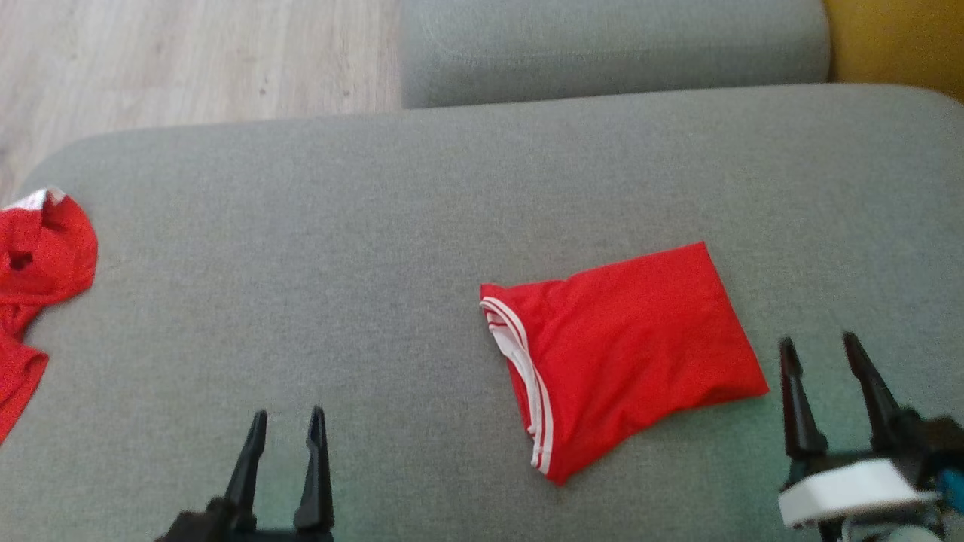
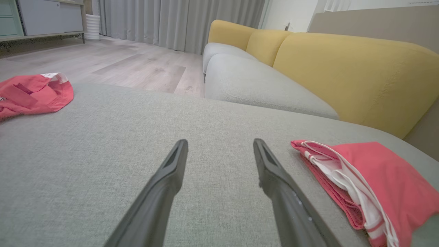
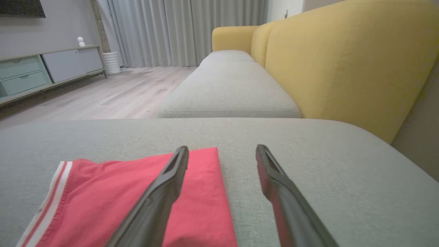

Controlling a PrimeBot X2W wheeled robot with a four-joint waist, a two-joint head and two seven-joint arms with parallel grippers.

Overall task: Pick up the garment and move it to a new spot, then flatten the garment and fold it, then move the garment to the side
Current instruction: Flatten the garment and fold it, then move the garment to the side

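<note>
The garment is red with white stripes along one hem, folded into a compact rectangle on the grey sofa cushion, right of centre. It also appears in the left wrist view and the right wrist view. My right gripper stands open just right of the garment's lower right corner, nothing between its fingers. Down at the lower left my left gripper is open and empty, well clear of the garment, and its fingers point across bare cushion.
A second red garment lies crumpled at the cushion's left edge, seen also in the left wrist view. Another grey seat cushion sits beyond, with the yellow backrest to the right. Wooden floor lies past the far left edge.
</note>
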